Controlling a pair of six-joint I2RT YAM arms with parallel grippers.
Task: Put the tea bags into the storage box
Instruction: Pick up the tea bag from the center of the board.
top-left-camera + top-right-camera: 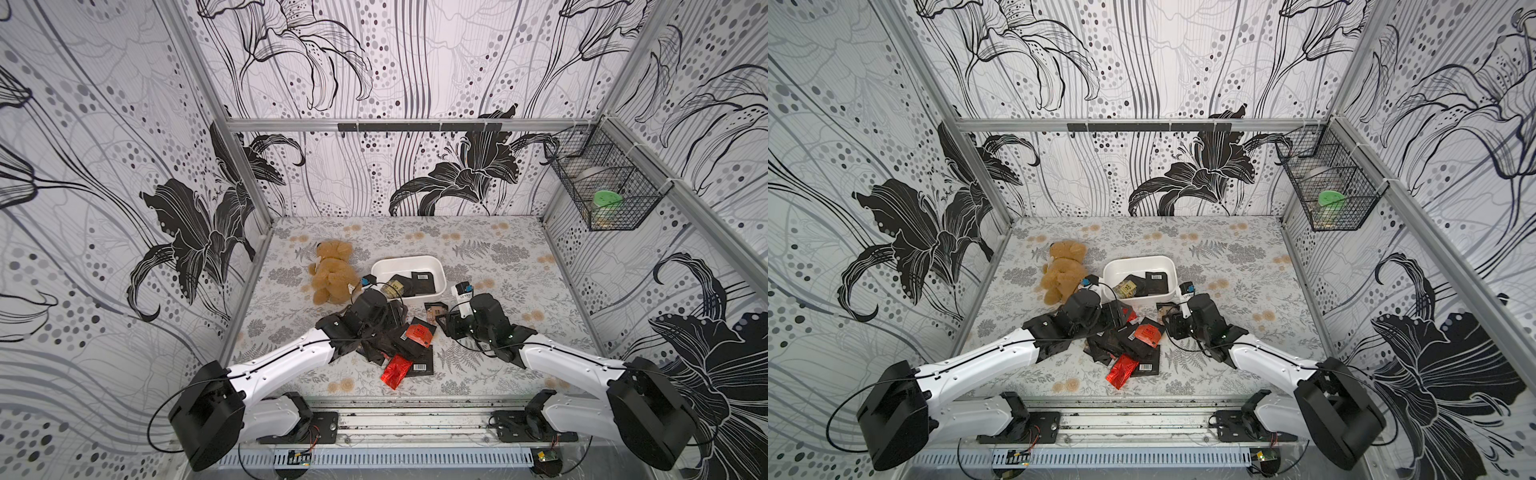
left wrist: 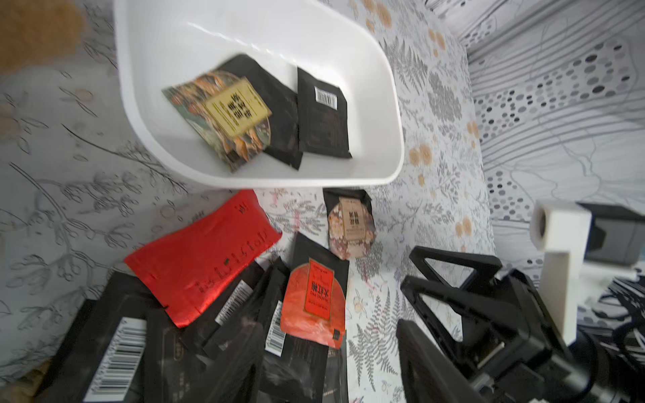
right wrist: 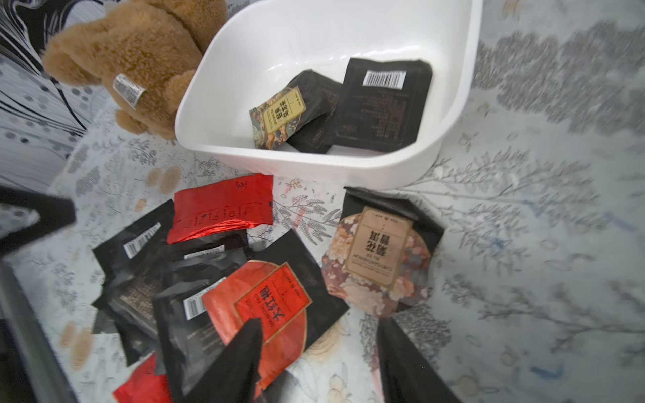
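Hovering low over the table, the right claw [image 3: 319,322] holds its black wedge-shaped jaws apart with nothing between them. The flower-printed tea bag [image 3: 377,258] lies flat just beyond the gap, and one jaw tip overlaps the orange-labelled tea bag [image 3: 268,303]. The left claw [image 2: 330,328] hangs over the heap of black barcode sachets [image 2: 115,349], its jaws likewise apart and gripping nothing that shows.

The storage box [image 1: 405,262] sits just past both claws, close beside the teddy bear [image 1: 332,272]. Three tea bags lie inside it: a yellow-labelled sachet [image 3: 277,117] overlaps a plain black sachet [image 3: 316,108], with a barcoded black sachet [image 3: 380,104] alongside.

The box is smooth, glossy white plastic with rounded corners and low walls. The sachets are flat and square, mostly matte black. The red foil sachet [image 3: 223,209] is shiny and creased, and the bear is shaggy brown plush with a sewn-in tag.

The tablecloth [image 1: 478,249] is pale, printed with grey ferns and tan blossoms. The walls carry large black-and-white lily drawings. A black wire basket [image 1: 602,183] hangs on the right wall.
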